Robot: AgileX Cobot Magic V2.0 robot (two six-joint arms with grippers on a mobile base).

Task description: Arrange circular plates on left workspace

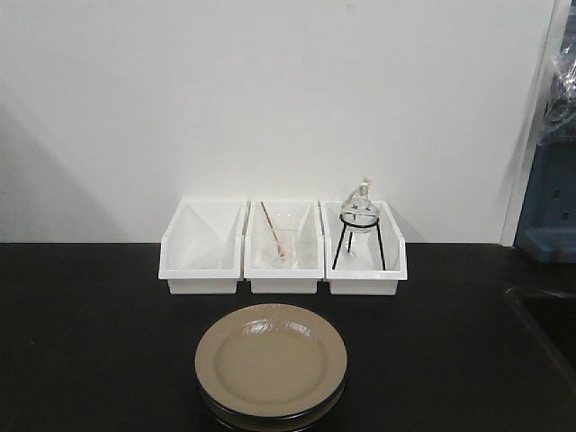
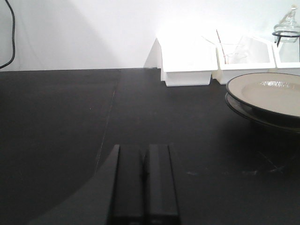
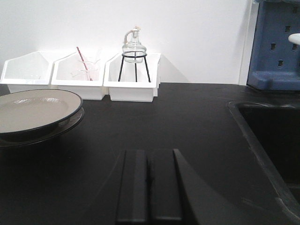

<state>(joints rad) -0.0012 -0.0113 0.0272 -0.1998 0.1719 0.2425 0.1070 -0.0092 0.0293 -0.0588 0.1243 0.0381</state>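
Note:
Two tan-beige circular plates (image 1: 271,362) with dark rims sit stacked one on the other on the black countertop (image 1: 90,342), near its front middle. The stack shows at the right edge of the left wrist view (image 2: 269,96) and at the left edge of the right wrist view (image 3: 35,112). My left gripper (image 2: 143,150) is shut and empty, low over the counter, left of the plates. My right gripper (image 3: 149,154) is shut and empty, low over the counter, right of the plates. Neither gripper shows in the front view.
Three white bins stand in a row by the back wall: an empty one (image 1: 203,246), one with glassware and a red rod (image 1: 284,246), one holding a glass flask on a black tripod (image 1: 364,243). A sunken sink (image 3: 276,136) lies right, with a blue rack (image 3: 274,44) behind it.

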